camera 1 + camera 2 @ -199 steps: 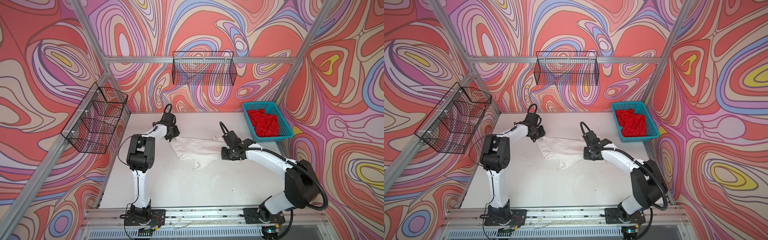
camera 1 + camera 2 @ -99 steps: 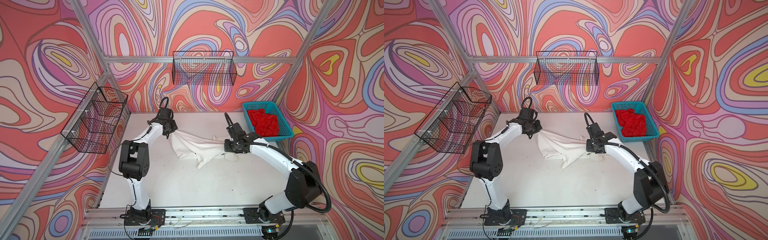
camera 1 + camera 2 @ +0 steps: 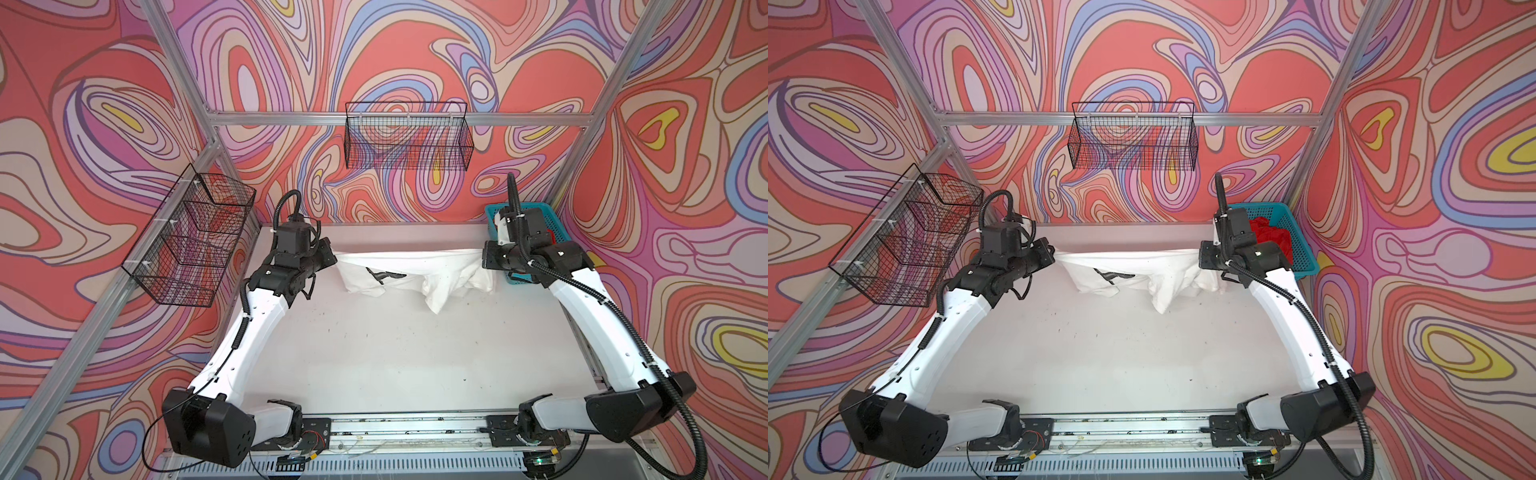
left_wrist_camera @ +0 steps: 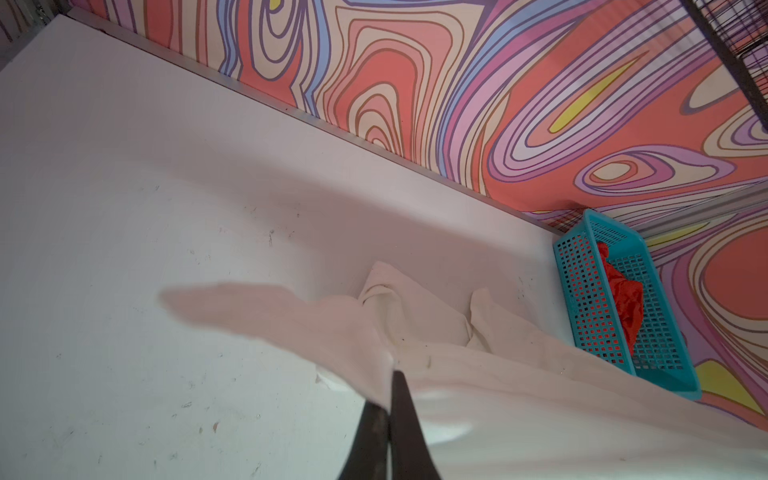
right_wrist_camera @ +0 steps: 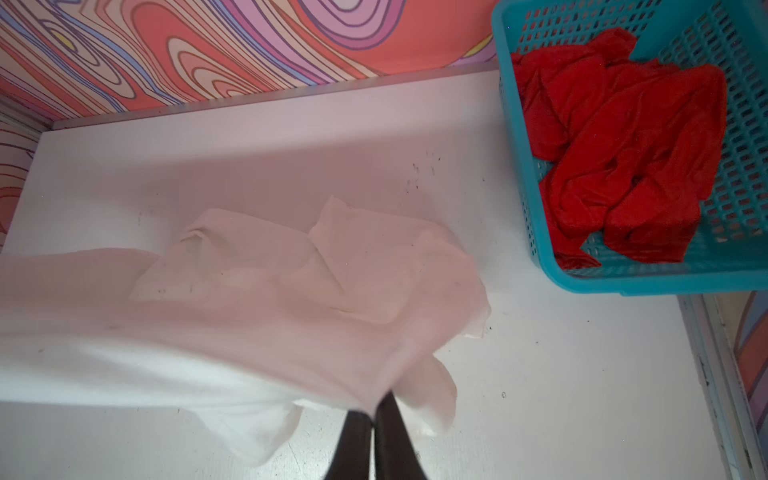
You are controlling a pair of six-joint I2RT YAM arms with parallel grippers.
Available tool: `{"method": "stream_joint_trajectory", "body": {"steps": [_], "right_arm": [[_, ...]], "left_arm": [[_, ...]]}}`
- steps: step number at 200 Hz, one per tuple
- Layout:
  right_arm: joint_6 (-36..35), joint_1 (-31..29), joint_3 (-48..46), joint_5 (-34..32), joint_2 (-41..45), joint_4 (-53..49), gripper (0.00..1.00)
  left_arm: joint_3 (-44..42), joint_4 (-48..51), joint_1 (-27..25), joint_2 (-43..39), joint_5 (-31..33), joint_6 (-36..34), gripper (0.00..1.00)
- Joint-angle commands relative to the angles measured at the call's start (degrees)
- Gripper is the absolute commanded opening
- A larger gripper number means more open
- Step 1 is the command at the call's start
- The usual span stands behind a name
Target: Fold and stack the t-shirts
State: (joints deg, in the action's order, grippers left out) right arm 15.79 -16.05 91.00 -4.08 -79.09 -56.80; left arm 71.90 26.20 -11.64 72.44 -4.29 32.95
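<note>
We count two t-shirts, one white t-shirt (image 3: 415, 270) and one red t-shirt (image 5: 623, 158); one teal lattice basket (image 5: 739, 199); two black wire baskets (image 3: 407, 141) (image 3: 191, 241); two robot arms (image 3: 257, 324) (image 3: 590, 316).

White arms (image 3: 266, 316), black joints, ribbed cables.

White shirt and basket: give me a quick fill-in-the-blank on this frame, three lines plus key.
1. The white t-shirt is stretched between ____ grippers.
2. The red t-shirt lies crumpled in the ____ basket.
3. The left gripper has its fingers ____ on the white cloth.

Missing words: two; teal; shut
</note>
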Motion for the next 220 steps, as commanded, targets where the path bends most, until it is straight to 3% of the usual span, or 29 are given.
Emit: {"method": "stream_joint_trajectory", "body": {"steps": [1, 45, 66, 79, 119, 159, 185, 202, 220], "right_arm": [[-4.5, 0.6, 6.6, 0.0, -3.2, -1.9, 0.0], [-11.0, 1.5, 25.0, 1.5, -18.5, 2.9, 0.0], [-13.4, 1.5, 35.5, 3.3, -24.2, 1.1, 0.0], [-13.7, 1.6, 36.8, 4.6, -23.8, 1.5, 0.0], [-15.6, 1.7, 24.8, 12.1, -11.9, 2.7, 0.0], [-17.6, 1.7, 8.6, 12.1, 0.3, -1.5, 0.0], [-17.3, 1.7, -0.1, 11.5, -0.9, -1.0, 0.0], [-16.2, 1.7, -4.3, 11.0, -5.8, 1.7, 0.0], [-13.2, 1.7, -7.4, 9.4, -10.5, 4.4, 0.36]], "left_arm": [[1.9, 0.6, 0.5, -0.7, 3.5, -2.6, 0.0], [13.3, -1.4, 0.7, 8.7, 4.1, -4.3, 0.0], [17.7, -2.7, 0.7, 9.3, 4.9, -5.0, 0.0], [19.1, -2.9, 0.7, 8.1, 5.2, -5.9, 0.0], [14.0, -0.9, 0.7, -2.2, 4.6, -6.7, 0.0], [0.5, 4.3, 0.6, -14.8, 2.6, -3.6, 0.0], [-13.3, 1.3, -1.6, -19.2, 1.1, 1.2, 0.0], [-20.7, -2.1, -6.3, -20.1, 4.5, 1.9, 0.0], [-25.9, -4.7, -10.2, -19.3, 6.9, 3.0, 0.0]]}}
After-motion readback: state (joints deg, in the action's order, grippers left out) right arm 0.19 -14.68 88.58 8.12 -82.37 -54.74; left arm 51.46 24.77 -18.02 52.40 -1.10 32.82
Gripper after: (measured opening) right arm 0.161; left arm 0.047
